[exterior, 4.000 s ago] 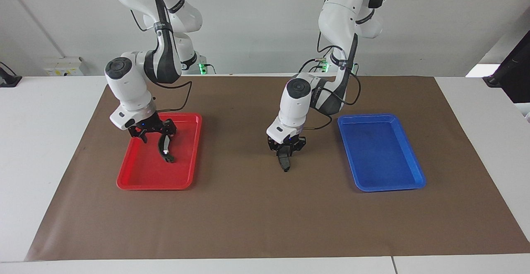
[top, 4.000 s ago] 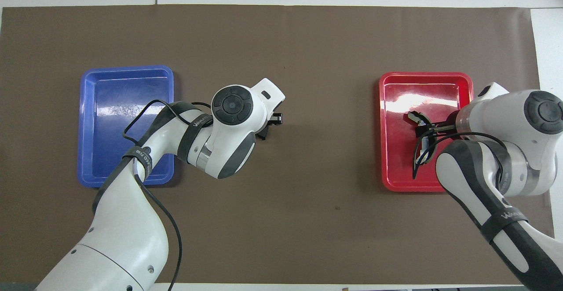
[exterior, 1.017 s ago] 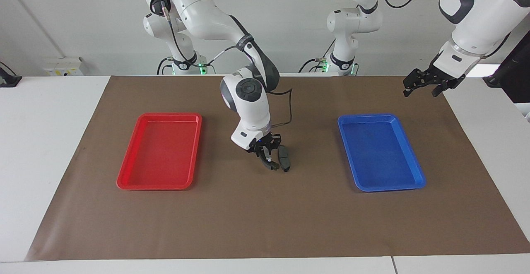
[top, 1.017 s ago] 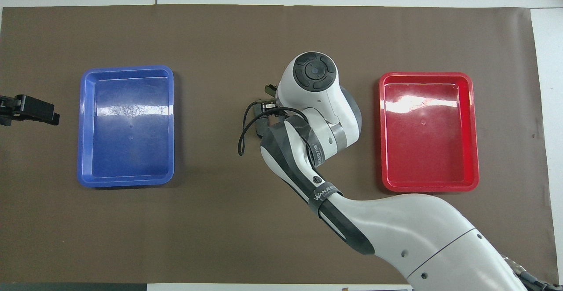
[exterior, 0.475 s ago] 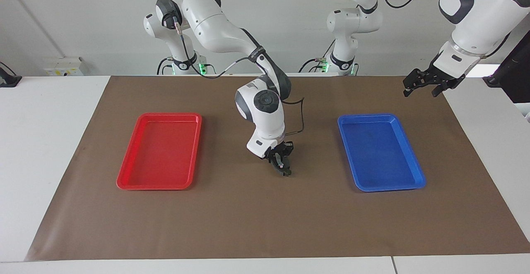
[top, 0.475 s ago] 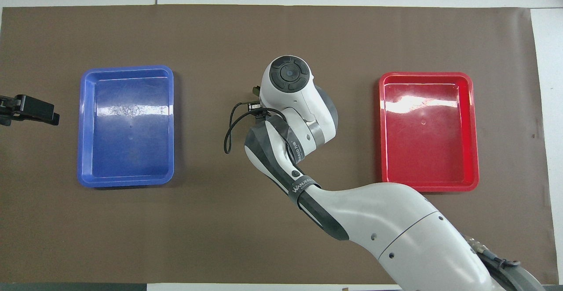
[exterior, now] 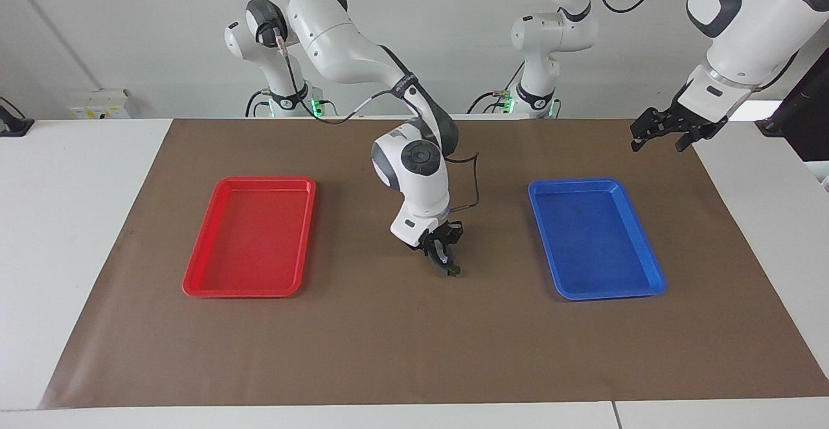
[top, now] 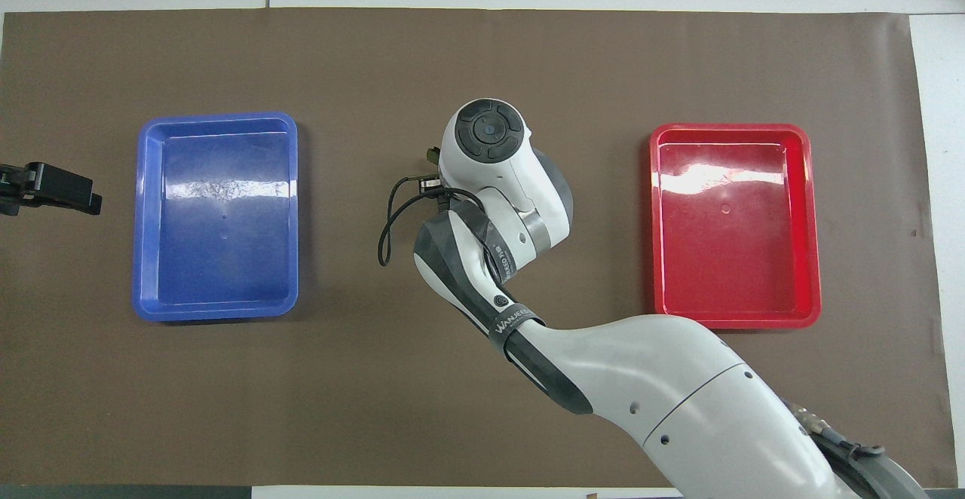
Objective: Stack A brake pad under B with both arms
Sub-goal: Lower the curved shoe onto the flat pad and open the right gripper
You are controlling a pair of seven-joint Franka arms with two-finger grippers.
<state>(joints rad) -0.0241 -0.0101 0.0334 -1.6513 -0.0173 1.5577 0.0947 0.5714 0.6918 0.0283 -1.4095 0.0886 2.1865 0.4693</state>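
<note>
Facing view, desk to operator: what do the trays hold?

Operator: I find the red tray (exterior: 249,238) and the blue tray (exterior: 596,238) both showing bare floors. They lie on the brown mat (exterior: 414,351), one to each side of the right gripper (exterior: 443,257), well apart from it.

Desk: And the pads?

Operator: The right gripper is clamped on B (exterior: 448,266), low over the mat between the trays. I cannot tell the A brake pad apart from the dark shapes at its tips. From overhead, the right arm's wrist (top: 490,145) covers them. The left gripper (exterior: 667,132) waits raised over the mat's edge at the left arm's end, fingers spread wide, holding nothing.
</note>
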